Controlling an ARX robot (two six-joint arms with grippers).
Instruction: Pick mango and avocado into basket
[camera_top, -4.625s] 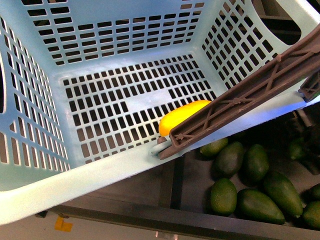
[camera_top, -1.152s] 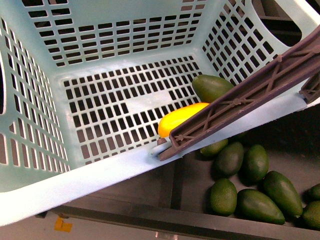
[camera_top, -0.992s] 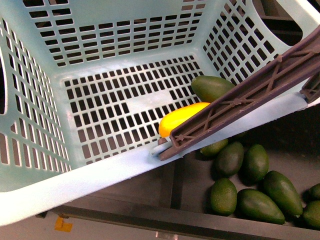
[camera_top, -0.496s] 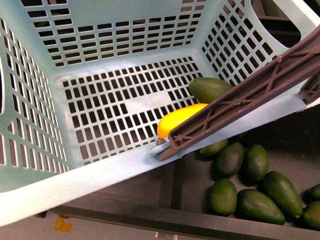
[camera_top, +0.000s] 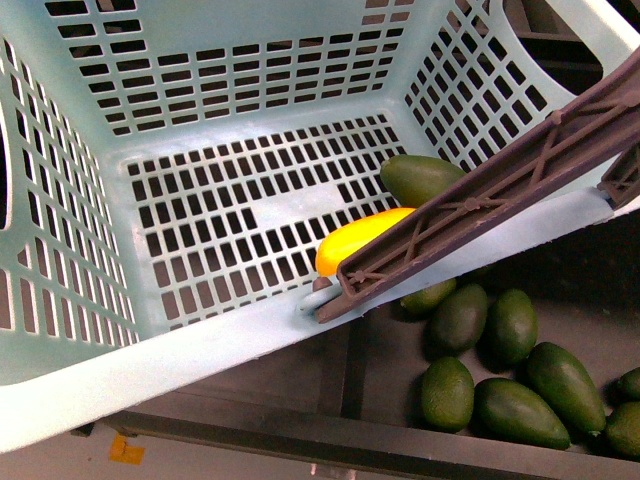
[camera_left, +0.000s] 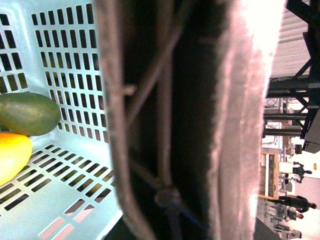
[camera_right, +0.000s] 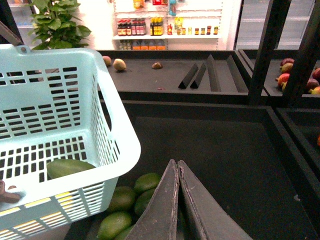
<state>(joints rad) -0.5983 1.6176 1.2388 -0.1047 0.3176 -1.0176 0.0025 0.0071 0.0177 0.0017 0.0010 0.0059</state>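
The pale turquoise basket (camera_top: 200, 340) fills the front view, tilted, with its brown ribbed handle (camera_top: 480, 195) crossing its near right corner. The yellow mango (camera_top: 355, 238) lies on the slotted floor, partly under the handle. The dark green avocado (camera_top: 420, 177) rests just beyond it, against the right wall. In the left wrist view the handle (camera_left: 170, 120) fills the picture at close range and hides my left gripper's fingers, which are shut on it; the avocado (camera_left: 27, 113) and mango (camera_left: 12, 152) show beside it. My right gripper (camera_right: 176, 162) is shut and empty, outside the basket (camera_right: 117, 135).
Several loose dark green avocados (camera_top: 500, 370) lie in a black bin below the basket's right side, under my right gripper (camera_right: 135, 192). Black shelf posts (camera_right: 267, 50) and more produce bins stand beyond.
The avocado now lies in the basket beside the mango, where only the mango lay 4.6 s ago. Over the last second the basket and fruit have barely shifted.
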